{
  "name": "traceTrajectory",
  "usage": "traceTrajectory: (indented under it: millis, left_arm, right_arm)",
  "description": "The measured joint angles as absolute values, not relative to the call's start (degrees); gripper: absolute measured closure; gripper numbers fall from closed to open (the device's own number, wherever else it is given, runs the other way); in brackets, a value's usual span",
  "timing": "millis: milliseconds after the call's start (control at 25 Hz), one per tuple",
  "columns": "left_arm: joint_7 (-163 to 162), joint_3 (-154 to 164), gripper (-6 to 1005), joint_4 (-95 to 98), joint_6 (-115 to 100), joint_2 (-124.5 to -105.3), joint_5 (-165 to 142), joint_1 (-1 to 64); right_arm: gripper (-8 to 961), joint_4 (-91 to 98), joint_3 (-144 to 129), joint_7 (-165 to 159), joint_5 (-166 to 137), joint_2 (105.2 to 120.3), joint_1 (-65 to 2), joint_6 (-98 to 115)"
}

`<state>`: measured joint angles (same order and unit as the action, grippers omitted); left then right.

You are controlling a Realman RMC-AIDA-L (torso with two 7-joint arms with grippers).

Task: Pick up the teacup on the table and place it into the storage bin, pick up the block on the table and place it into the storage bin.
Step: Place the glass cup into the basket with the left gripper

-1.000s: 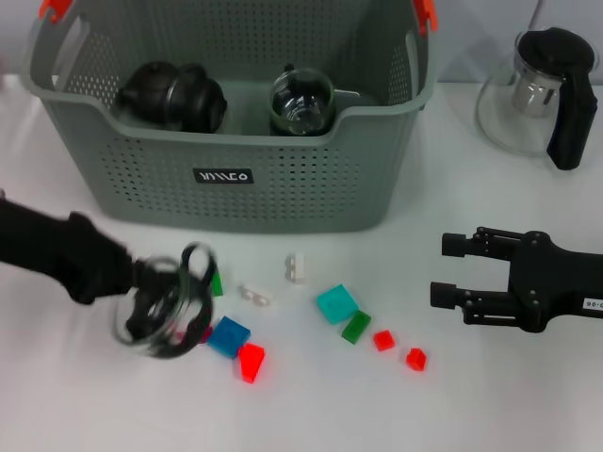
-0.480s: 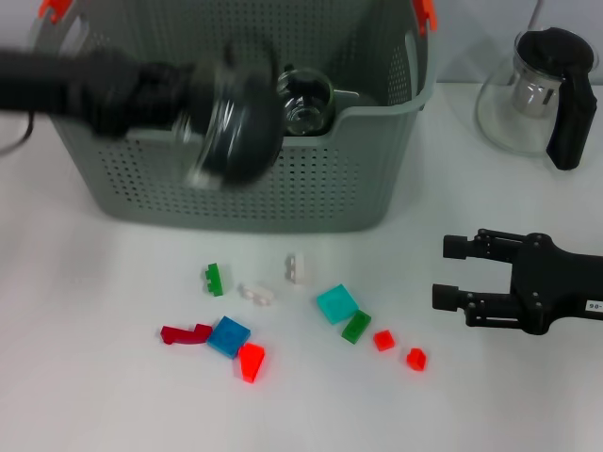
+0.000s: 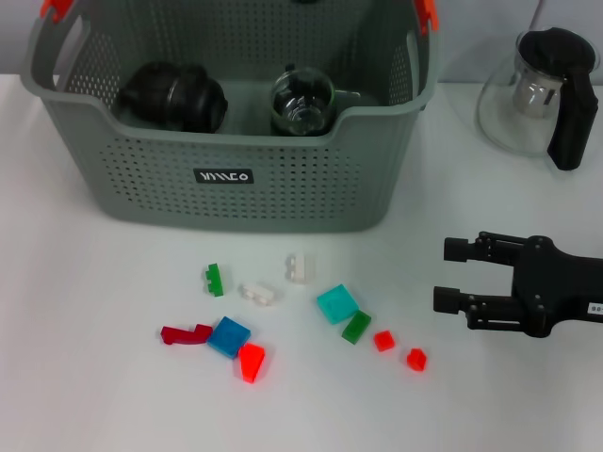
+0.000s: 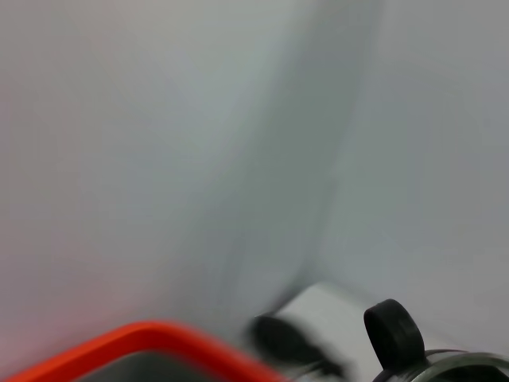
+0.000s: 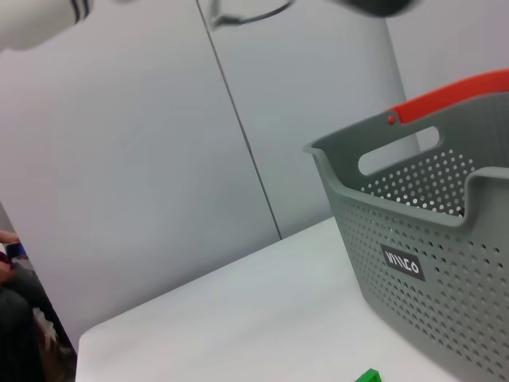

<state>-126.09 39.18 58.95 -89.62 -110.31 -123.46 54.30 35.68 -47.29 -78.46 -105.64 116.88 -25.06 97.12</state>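
Note:
The grey perforated storage bin [image 3: 283,202] stands at the back of the table, and its label side also shows in the right wrist view [image 5: 429,239]. Inside it lie a black pot [image 3: 172,96] and a glass cup [image 3: 301,99]. Another glass teacup [image 5: 238,14] hangs high in the air in the left wrist view, held by the left gripper [image 5: 374,6], which is out of the head view. Several blocks lie in front of the bin, among them a teal one [image 3: 336,304], a blue one [image 3: 229,336] and a red one [image 3: 251,362]. My right gripper [image 3: 450,275] rests open to the right of the blocks.
A glass teapot with a black handle [image 3: 542,89] stands at the back right. Small green [image 3: 216,280], white [image 3: 297,267] and red [image 3: 415,359] blocks are scattered among the others. An orange-red handle clip [image 3: 426,13] sits on the bin's rim.
The left arm carried the glass teacup up from the table, across the bin's front, and out of the head view. The right arm has not moved.

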Motion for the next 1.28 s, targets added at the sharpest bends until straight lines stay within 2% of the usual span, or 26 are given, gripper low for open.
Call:
traceTrajectory:
  millis: [120, 200, 640, 720, 880, 1280]
  left_arm:
    - [-129.7, 43.7, 955, 58.5, -82.6, -110.41, -131.6, 57.8]
    - [-131.6, 47.5, 955, 58.3, -77.9, -111.47, -136.3, 59.1]
    - [-134.8, 62.4, 953, 50.6, -53.0, -121.97, -160.6, 59.9]
    - [-134.7, 62.9, 952, 49.6, -51.0, -122.98, -162.5, 59.9]
    - [-134.9, 64.2, 952, 48.0, -47.5, -123.67, -163.4, 59.8]
    - [-134.9, 65.6, 950, 44.9, -42.5, -123.89, -163.6, 59.6]
  right_arm:
    - [130, 35.7, -47.3, -78.6, -105.6, 116.97, -25.2, 97.2]
    - [130, 35.7, -47.3, -78.6, -105.6, 117.06, -25.2, 97.2]
    - [129, 35.7, -47.3, -78.6, -105.6, 117.16, -25.1, 96.9]
    - [129, 35.7, -47.3, -78.6, -105.6, 117.16, -25.0, 96.9]
    - [130, 35.6, -47.3, -78.6, -105.6, 117.16, -24.9, 97.0]
    - [130, 34.6, -47.3, -78.6, -105.6, 116.75, -24.8, 96.7]
